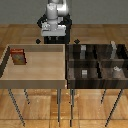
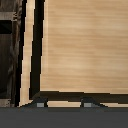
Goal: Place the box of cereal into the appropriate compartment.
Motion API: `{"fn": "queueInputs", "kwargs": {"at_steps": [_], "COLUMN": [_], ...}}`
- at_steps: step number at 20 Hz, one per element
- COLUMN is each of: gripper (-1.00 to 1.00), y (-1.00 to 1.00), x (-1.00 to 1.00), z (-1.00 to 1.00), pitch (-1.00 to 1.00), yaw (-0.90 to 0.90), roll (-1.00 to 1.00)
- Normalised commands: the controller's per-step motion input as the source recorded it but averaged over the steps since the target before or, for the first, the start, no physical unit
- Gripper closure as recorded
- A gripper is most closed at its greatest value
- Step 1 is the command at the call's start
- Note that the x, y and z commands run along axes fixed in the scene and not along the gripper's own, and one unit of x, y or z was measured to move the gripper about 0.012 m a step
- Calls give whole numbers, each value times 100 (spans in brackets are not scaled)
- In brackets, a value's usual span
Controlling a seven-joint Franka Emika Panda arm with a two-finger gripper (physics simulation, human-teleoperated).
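Hovering tool (image 2: 62,103) spread wide, empty, touching nothing; box of cereal (image 1: 18,56) well apart in light tray (image 1: 35,77).

Even, bright light; coarse, blurry low-resolution renders.

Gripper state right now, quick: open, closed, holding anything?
Gripper: jaws open and empty, above the light wood tray. The box of cereal stands untouched in that tray.
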Motion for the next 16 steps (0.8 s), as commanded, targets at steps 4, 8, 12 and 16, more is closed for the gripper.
{"fn": "queueInputs", "kwargs": {"at_steps": [4, 8, 12, 16], "gripper": [-100, -100, -100, -100], "y": [0, -25, -100, -100], "x": [0, 0, 0, 0], "z": [0, 0, 0, 0], "pitch": [0, 0, 0, 0], "yaw": [0, 0, 0, 0], "roll": [0, 0, 0, 0]}}
